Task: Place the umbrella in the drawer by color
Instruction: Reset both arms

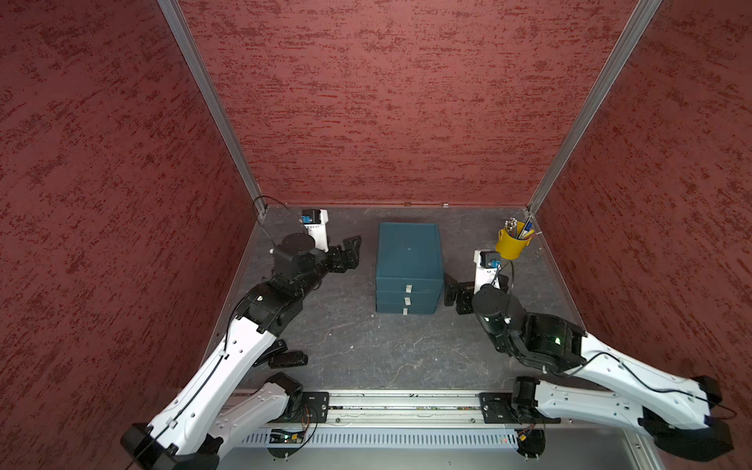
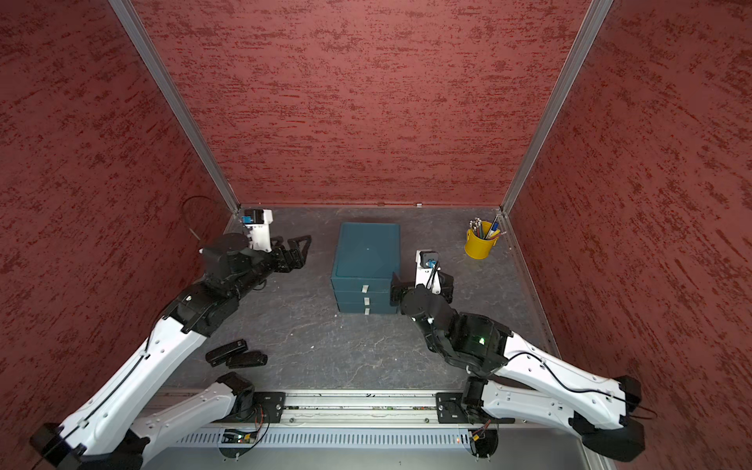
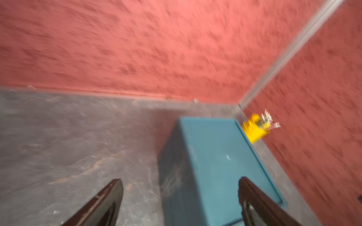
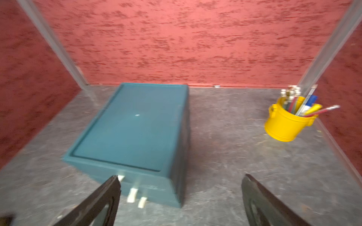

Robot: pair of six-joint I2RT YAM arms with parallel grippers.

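Observation:
Two black folded umbrellas (image 1: 287, 359) (image 2: 247, 360) lie side by side on the grey floor at the front left, partly under my left arm. The teal drawer unit (image 1: 409, 260) (image 2: 366, 260) stands in the middle. Its three drawers, each with a white pull tab (image 1: 408, 289), are shut. My left gripper (image 1: 350, 254) (image 3: 180, 195) hovers open to the left of the unit, holding nothing. My right gripper (image 4: 180, 195) is open and empty beside the unit's front right corner (image 4: 182, 203).
A yellow bucket (image 1: 510, 244) (image 4: 284, 125) full of pencils and pens stands in the back right corner. Red walls close in the floor on three sides. A metal rail (image 1: 407, 401) with the arm bases runs along the front edge.

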